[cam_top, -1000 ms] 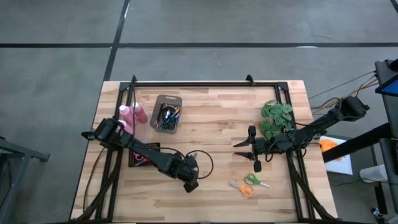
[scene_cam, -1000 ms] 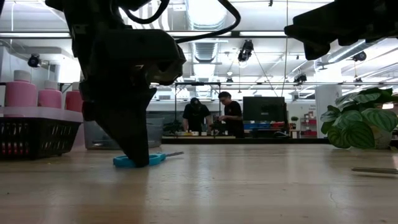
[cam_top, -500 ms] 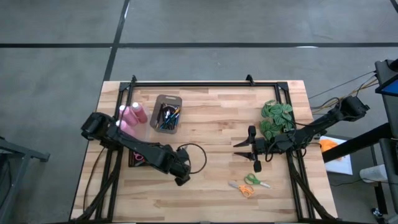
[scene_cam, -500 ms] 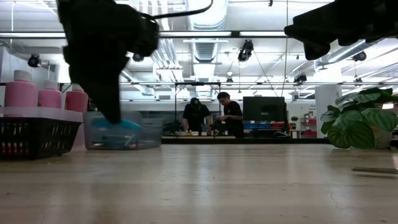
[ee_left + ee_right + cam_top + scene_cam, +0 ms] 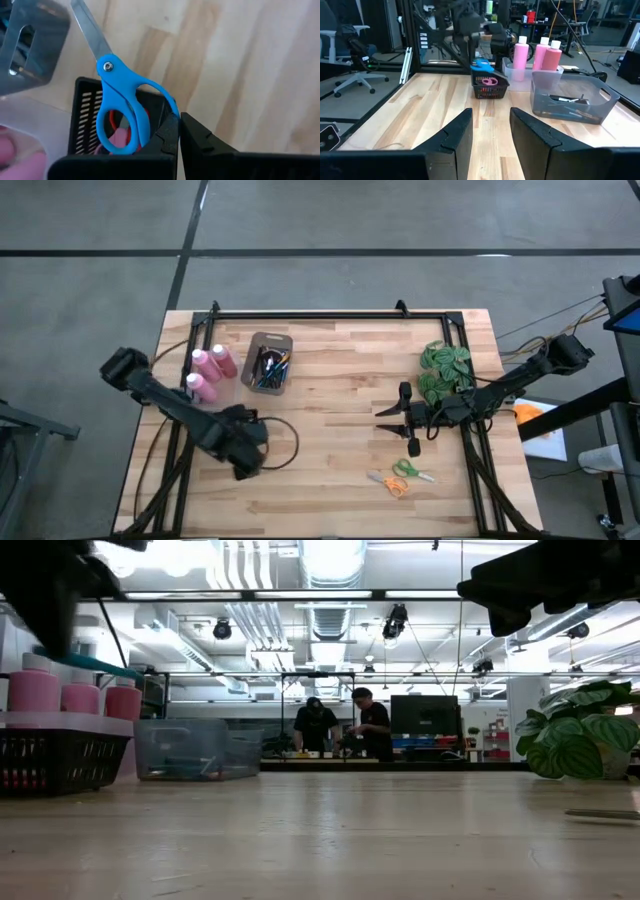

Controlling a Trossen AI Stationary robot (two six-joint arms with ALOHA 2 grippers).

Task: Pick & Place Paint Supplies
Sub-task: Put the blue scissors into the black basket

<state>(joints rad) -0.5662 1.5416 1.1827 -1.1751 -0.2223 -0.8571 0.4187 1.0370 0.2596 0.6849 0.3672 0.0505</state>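
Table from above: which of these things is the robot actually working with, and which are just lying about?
In the job: blue scissors, held by the left gripper over the black basket.
Just lying about: grey bin; pink bottles; leafy plant; orange and green scissors, untouched near the waiting right gripper.

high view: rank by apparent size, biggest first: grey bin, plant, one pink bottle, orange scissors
1. Grey bin and plant: footprints look about alike, so I won't split them.
2. Orange scissors: long but thin.
3. Pink bottle: smallest, though seen from above, so its height doesn't show.
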